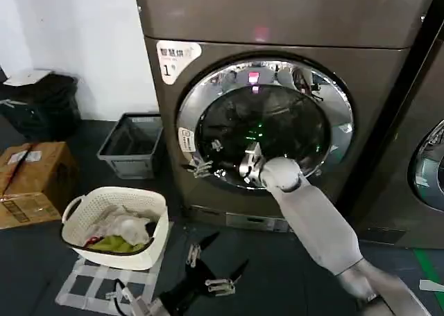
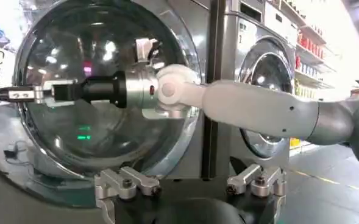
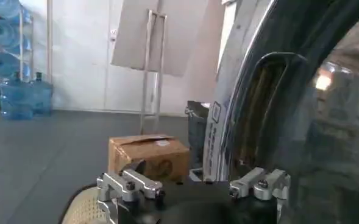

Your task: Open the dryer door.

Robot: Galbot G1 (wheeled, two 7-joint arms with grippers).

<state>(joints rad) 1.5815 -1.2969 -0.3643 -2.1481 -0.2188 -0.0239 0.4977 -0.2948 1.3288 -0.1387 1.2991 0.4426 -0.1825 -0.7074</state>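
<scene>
Floor [image 1: 291, 274] dark (white wall [image 1: 83, 46] behind)

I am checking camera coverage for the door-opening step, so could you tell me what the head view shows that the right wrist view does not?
Head view alone: the whole dryer door with its chrome ring, the white "1" sticker, the right pincer reaching to the door's left rim, the left pincer low over the floor, open, a white laundry basket and a grey bin.

Right wrist view alone: the recess in the door's rim close up, blue water bottles and a board on a stand.

Shared: the door and the cardboard box.
</scene>
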